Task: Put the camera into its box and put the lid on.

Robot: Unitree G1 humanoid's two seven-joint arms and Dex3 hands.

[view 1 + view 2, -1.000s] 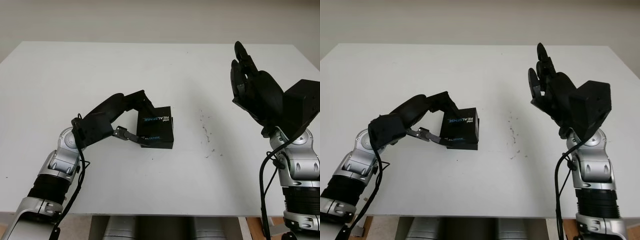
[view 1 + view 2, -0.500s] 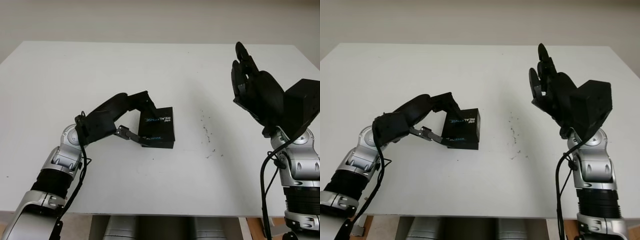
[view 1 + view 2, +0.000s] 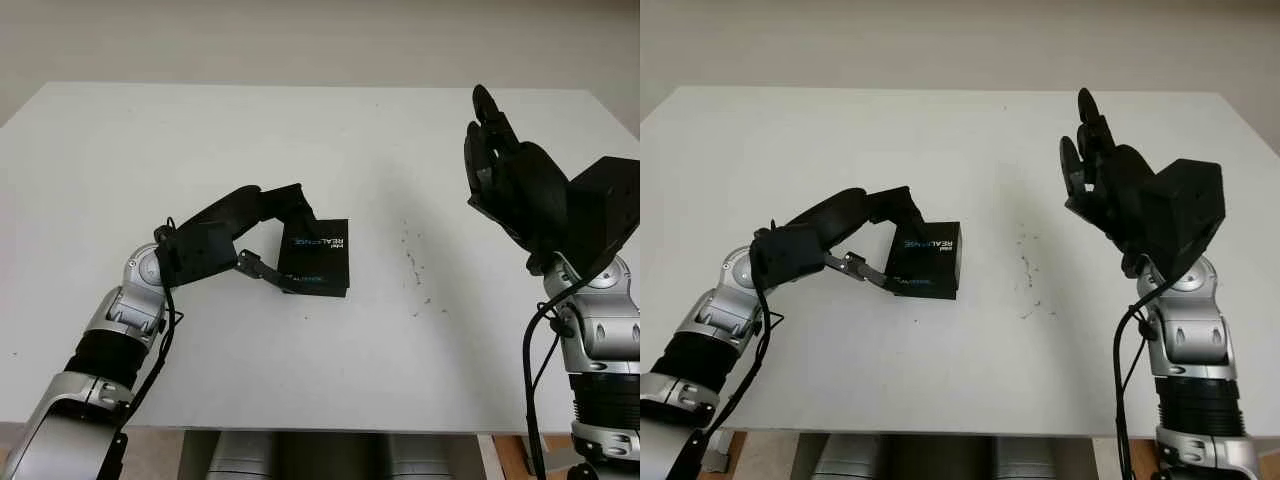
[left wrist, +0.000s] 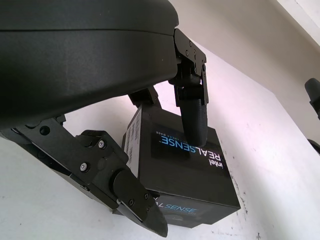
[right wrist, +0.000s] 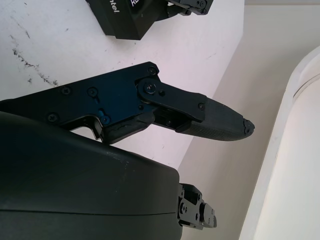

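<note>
The black camera box [image 3: 316, 257] with its "RealSense" lid on lies flat on the white table [image 3: 180, 140], left of the middle. My left hand [image 3: 292, 246] is closed around its left side. One finger [image 4: 193, 113] lies across the lid and the thumb [image 4: 141, 212] presses against the near side wall. The camera itself is hidden inside the box. My right hand [image 3: 497, 158] is held up in the air over the table's right part, open and holding nothing, far from the box [image 5: 125, 17].
A few dark specks and scratches [image 3: 414, 270] mark the table right of the box. The table's front edge [image 3: 300, 425] runs close below both arms. Bare white surface lies behind and to the left of the box.
The box, already held in the left hand before, has only shifted a little right. The right hand has stayed where it was.
</note>
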